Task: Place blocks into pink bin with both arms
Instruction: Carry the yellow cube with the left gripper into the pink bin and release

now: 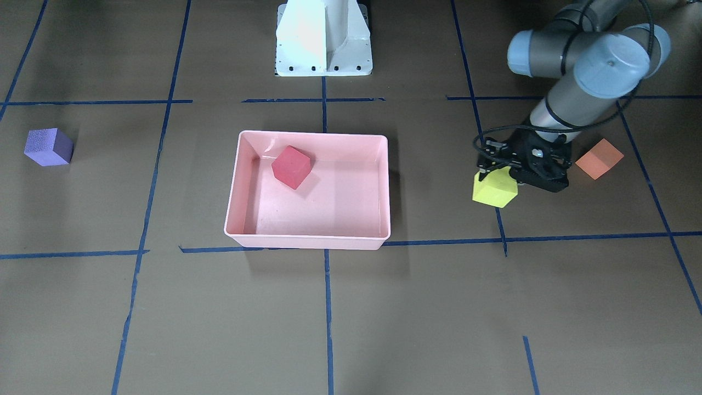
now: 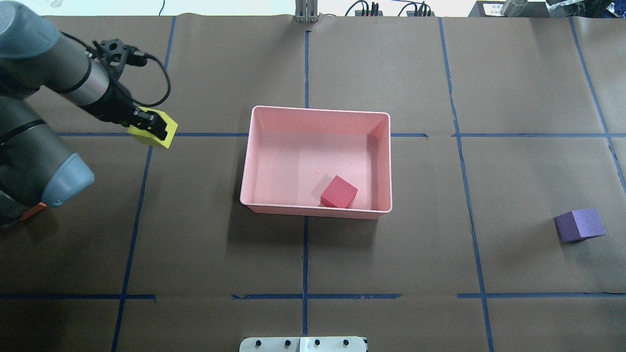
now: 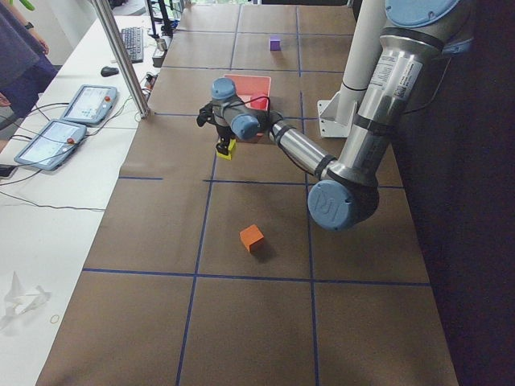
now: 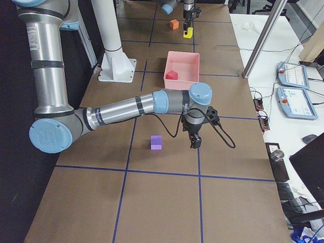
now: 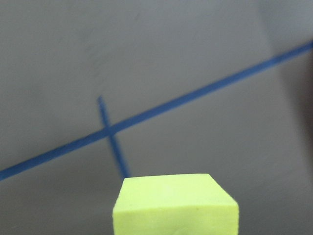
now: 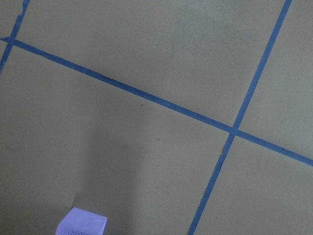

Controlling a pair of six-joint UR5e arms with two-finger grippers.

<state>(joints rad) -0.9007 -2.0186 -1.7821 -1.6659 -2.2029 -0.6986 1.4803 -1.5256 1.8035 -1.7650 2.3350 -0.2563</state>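
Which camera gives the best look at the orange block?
The front-facing view: the orange block sits large and unobstructed. Exterior left shows it clear but smaller, overhead only a sliver behind the left arm, exterior right tiny; wrist cameras miss it.

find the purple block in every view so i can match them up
Front-facing: purple block at far left, well left of the pink bin.
Overhead: block at lower right, right of the bin.
Exterior left: block at top centre, beyond the bin.
Exterior right: block near centre, nearer than the bin.
Left wrist: not in it.
Right wrist: block at the bottom edge, cut off.
Shared landmark: the pink bin, in all four exterior views.
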